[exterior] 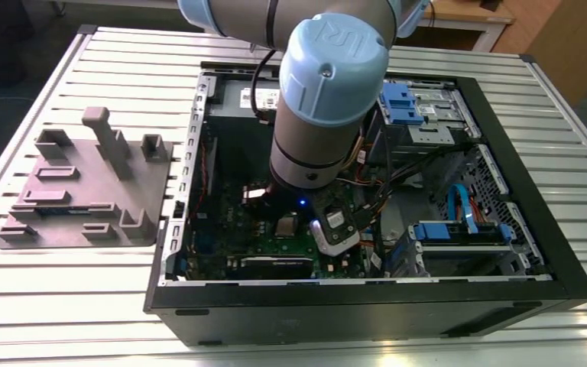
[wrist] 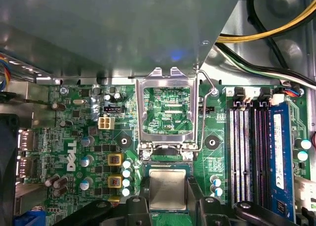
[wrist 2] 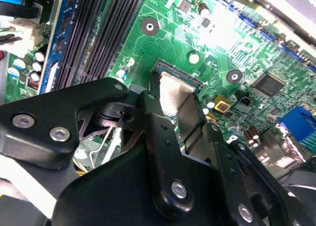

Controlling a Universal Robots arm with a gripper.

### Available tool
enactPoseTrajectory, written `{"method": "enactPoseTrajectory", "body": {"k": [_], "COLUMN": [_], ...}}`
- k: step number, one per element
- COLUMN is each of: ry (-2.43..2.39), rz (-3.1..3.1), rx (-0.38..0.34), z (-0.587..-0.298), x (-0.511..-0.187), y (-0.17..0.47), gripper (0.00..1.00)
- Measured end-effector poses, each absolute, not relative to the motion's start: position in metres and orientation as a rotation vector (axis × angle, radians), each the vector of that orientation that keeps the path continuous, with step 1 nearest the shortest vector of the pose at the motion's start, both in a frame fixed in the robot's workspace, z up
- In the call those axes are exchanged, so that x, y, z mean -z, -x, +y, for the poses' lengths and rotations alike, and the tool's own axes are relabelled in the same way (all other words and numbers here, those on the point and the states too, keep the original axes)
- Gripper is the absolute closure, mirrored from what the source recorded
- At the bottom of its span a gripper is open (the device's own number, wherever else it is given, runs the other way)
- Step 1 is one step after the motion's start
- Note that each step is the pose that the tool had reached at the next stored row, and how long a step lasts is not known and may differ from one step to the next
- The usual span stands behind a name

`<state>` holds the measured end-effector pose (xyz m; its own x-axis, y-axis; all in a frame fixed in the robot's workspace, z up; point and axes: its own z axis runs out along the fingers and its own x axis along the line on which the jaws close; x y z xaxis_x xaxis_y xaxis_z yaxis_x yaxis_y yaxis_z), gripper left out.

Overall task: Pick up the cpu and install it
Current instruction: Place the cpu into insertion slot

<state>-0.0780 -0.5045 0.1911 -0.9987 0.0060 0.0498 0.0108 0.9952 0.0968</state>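
The cpu [wrist: 168,189] [wrist 2: 172,85], a small square chip with a silver-grey top, sits low over the dark socket [wrist 2: 160,64] on the green motherboard [wrist: 79,152]. My gripper [wrist: 168,182] [wrist 2: 173,101] is shut on it, one black finger [wrist: 137,206] [wrist 2: 159,132] pressed against each of two opposite sides. The socket's metal load frame [wrist: 168,112] stands swung open just beyond the chip. In the exterior view the arm [exterior: 319,115] reaches down into the open computer case [exterior: 375,306].
Black memory slots [wrist: 247,152] and a blue module [wrist: 279,157] run beside the socket. Yellow and black cables [wrist: 276,33] cross the case's metal wall. Blue drive brackets [exterior: 457,229] fill the case's right. A grey holder tray [exterior: 79,191] with upright posts lies on the slatted table [exterior: 49,306].
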Motion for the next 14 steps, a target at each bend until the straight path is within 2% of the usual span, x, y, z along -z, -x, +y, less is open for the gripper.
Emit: {"method": "enactPoseTrajectory", "body": {"k": [7, 8, 14], "ry": [0.012, 0.012, 0.011], "rz": [-3.089, -3.089, -3.088], "rx": [0.151, 0.151, 0.151], "z": [-0.5045, -0.5045, -0.5045], "x": [-0.1909, -0.1909, -0.1961], "y": [0.0779, 0.0779, 0.0779], "gripper": [0.59, 0.53, 0.53]}}
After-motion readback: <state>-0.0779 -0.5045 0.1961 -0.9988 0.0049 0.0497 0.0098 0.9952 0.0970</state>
